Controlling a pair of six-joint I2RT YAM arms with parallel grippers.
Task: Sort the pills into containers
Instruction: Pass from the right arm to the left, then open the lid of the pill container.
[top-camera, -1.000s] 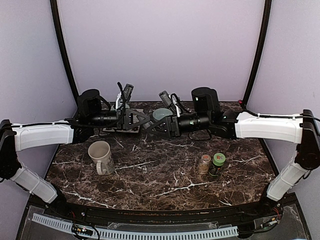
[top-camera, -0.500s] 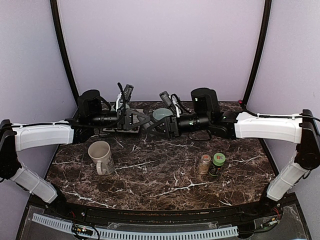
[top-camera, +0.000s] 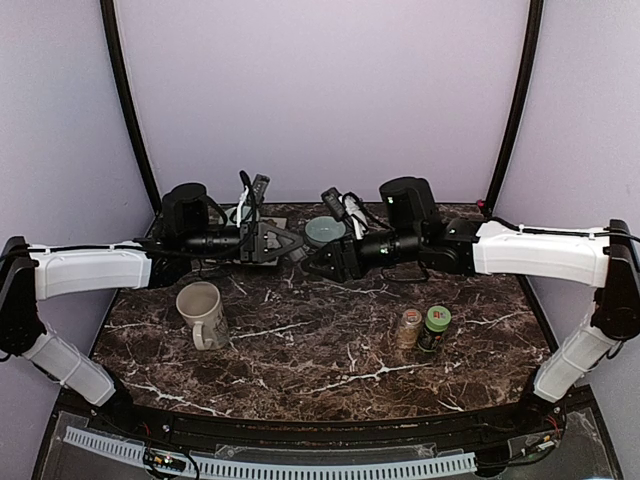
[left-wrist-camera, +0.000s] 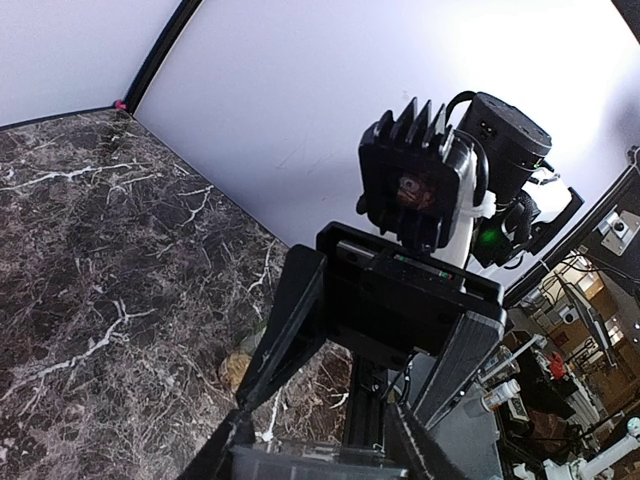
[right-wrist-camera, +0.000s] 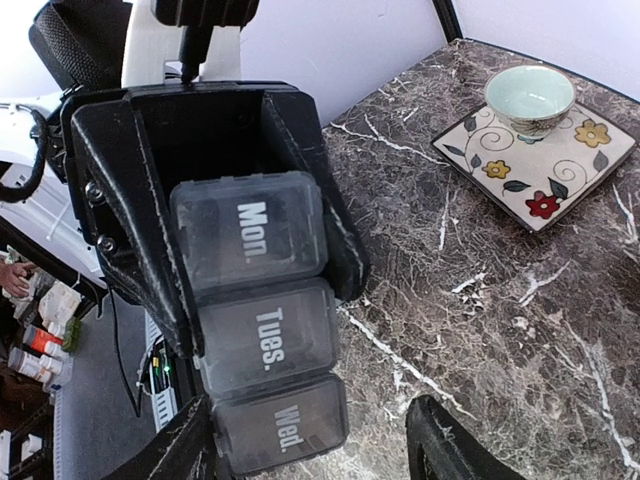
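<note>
The only readable words stand on the smoky-gray pill organizer (right-wrist-camera: 258, 325), seen up close from the right wrist camera. Each of its three visible lids carries a day in white letters, turned sideways in that view: "Mon." (right-wrist-camera: 250, 232) on the first lid, "Tues." (right-wrist-camera: 270, 337) on the middle one and "Wed." (right-wrist-camera: 285, 425) on the lid at the bottom of the picture. The cream mug (top-camera: 201, 312) at the near left of the table bears dark print, too small to read, as are the labels on the two small bottles (top-camera: 422, 328) at the near right.
</note>
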